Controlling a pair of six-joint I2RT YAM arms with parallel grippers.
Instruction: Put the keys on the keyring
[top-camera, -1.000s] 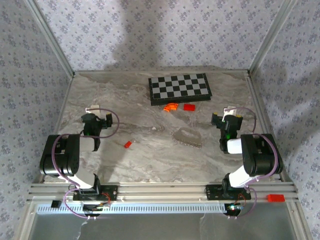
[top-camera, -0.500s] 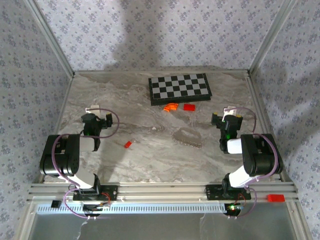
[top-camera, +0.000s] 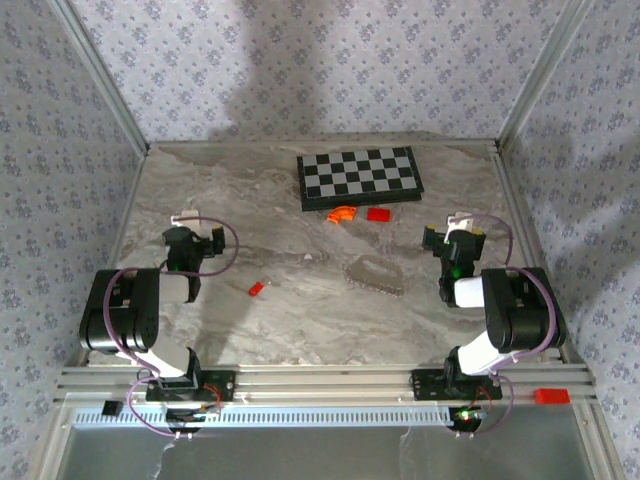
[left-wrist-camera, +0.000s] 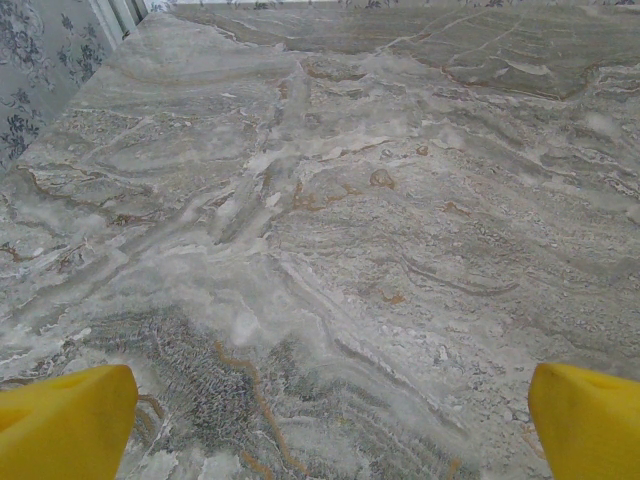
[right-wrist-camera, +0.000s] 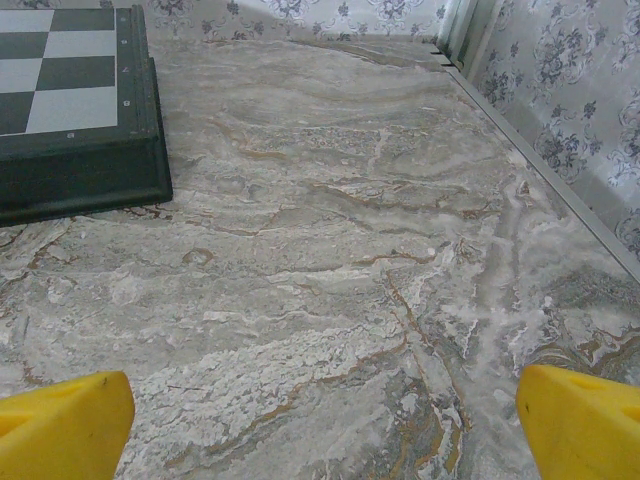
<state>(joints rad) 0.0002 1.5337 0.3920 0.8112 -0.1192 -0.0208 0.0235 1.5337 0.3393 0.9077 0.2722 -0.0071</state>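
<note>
Jaws spread and empty, left gripper (top-camera: 193, 240) and right gripper (top-camera: 452, 240) sat idle; keys (top-camera: 257, 288) lay well off the chessboard's (top-camera: 360, 177) near-left corner, keyring (top-camera: 375, 274) off its near edge, so pinching the red end, metal left free, looked best.

Nothing could be seen to change over the last second. The left gripper (top-camera: 193, 238) may have twitched a hair, too small to call, and its jaws were spread as wide as before. The right gripper (top-camera: 452, 240) showed no shift, jaws spread the same. The key (top-camera: 256, 288), off to the right of the left jaws, and the keyring (top-camera: 375, 273), off to the left of the right jaws, had not moved.
</note>
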